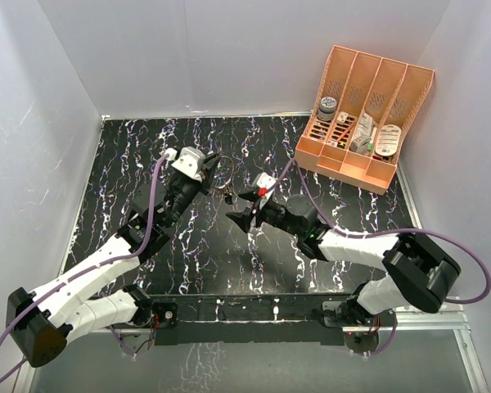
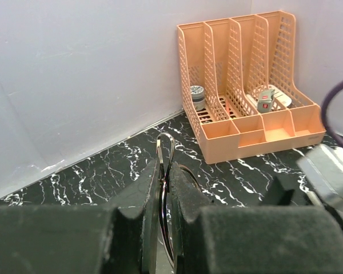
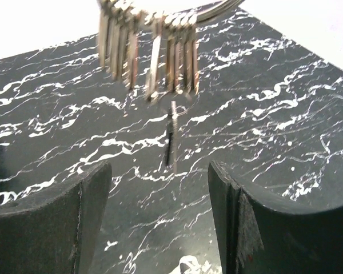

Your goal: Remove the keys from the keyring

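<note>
So the left gripper (image 2: pixel 167 184) is clamped shut on the keyring (image 2: pixel 166 153). In its wrist view the thin wire loop stands edge-on, squeezed between the two dark padded fingers (image 2: pixel 153 197), with its top poking up past the tips. The keys (image 3: pixel 148 48) are all on the ring. The right wrist camera shows them hanging in a row of flat silvery blades from the wire arc at the top of the frame, over the black marbled bench (image 3: pixel 286 120). One darker, thinner sliver (image 3: pixel 171 134) sits just below the bunch. It's blurry, so I can't tell if it's attached to anything.

The right gripper (image 3: pixel 160 177) has its fingers wide apart with nothing between them. It sits below and short of the keys, not touching them.

From above, the left gripper (image 1: pixel 211 169) and the right gripper (image 1: pixel 244 218) face each other around the middle of the bench (image 1: pixel 123 164), with the little bunch of keys (image 1: pixel 227 190) between them, right by the right fingertips. The orange organiser (image 1: pixel 364 115) leans against the wall in the far right corner, well away from all this, with small odds and ends in its slots, like a round grey thing (image 2: pixel 198 96) in one of the left compartments.
</note>
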